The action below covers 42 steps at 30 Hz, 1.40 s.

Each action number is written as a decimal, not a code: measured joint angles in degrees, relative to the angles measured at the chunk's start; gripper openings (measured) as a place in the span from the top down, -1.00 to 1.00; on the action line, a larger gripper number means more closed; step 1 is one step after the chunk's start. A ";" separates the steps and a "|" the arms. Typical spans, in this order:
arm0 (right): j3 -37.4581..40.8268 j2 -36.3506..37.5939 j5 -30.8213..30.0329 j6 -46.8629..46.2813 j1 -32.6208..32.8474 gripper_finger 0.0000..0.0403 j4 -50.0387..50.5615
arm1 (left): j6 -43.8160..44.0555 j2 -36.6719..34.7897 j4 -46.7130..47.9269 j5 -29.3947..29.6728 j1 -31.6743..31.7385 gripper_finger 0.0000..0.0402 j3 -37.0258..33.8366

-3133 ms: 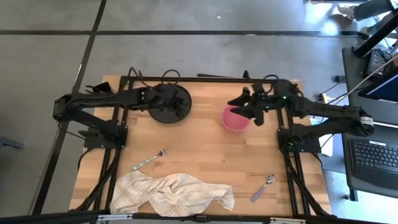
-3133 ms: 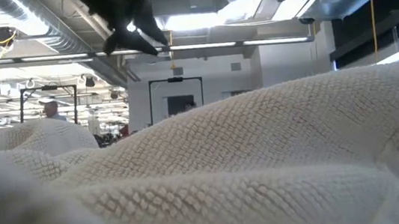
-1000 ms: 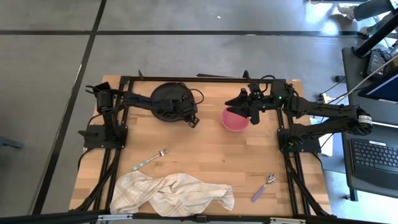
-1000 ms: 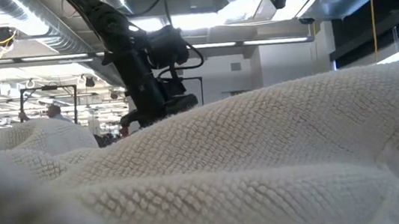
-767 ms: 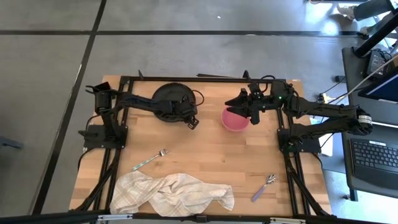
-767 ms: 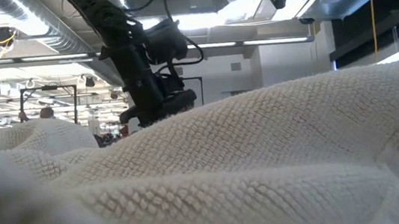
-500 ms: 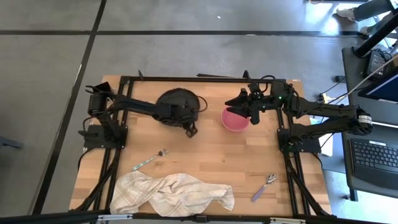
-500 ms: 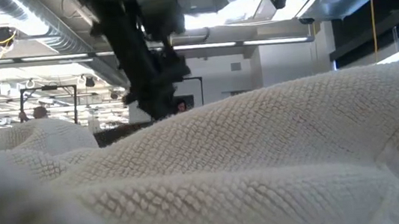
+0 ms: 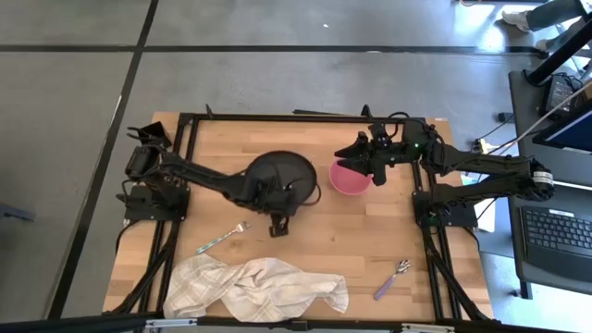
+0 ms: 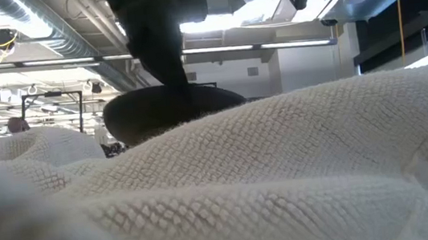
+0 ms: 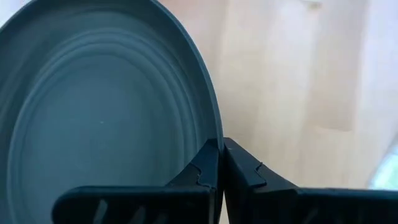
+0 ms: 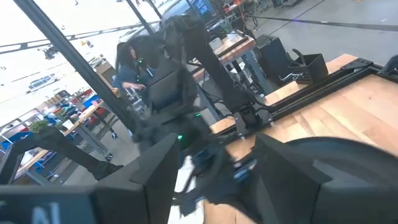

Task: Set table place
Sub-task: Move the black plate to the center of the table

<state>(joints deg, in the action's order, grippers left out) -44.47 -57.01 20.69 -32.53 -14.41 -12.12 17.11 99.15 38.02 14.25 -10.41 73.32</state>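
I have the left tool point(image 11: 221, 163) clamped on the near rim of the black plate point(image 9: 277, 173) over mid-counter point(image 9: 351, 231), the pink bowl point(image 9: 350, 178) just to its right under the right tool point(image 9: 361, 159), seemingly spread apart there.

High view: straight down, far above whole tabletop point(image 9: 305, 231). Low view: at tabletop height, very close behind towel point(image 10: 285, 176). Left wrist view: close on plate point(image 11: 93, 106). Plate shows in high, low views too.
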 joint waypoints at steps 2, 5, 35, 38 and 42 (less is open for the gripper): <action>0.00 0.00 0.00 -0.02 0.00 -0.05 0.22 | 0.52 0.00 -1.00 0.94 -1.80 1.00 0.00; 0.00 0.00 -0.02 0.00 0.00 -0.05 0.33 | 0.71 0.00 -2.99 1.50 -4.31 1.00 0.02; 0.00 0.00 -0.20 0.17 0.09 -0.05 6.49 | 5.30 16.28 -21.46 3.27 -8.90 0.93 0.15; 0.00 0.00 -0.20 0.13 0.09 -0.05 7.62 | 5.52 16.37 -21.91 3.00 -8.65 0.89 0.13; 0.00 0.00 -0.19 0.17 0.09 -0.05 7.74 | 7.80 16.39 -21.99 2.20 -8.08 0.80 0.12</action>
<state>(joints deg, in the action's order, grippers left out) -44.47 -57.01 20.50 -32.36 -14.33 -4.38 24.91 115.55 16.03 16.45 -18.49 73.44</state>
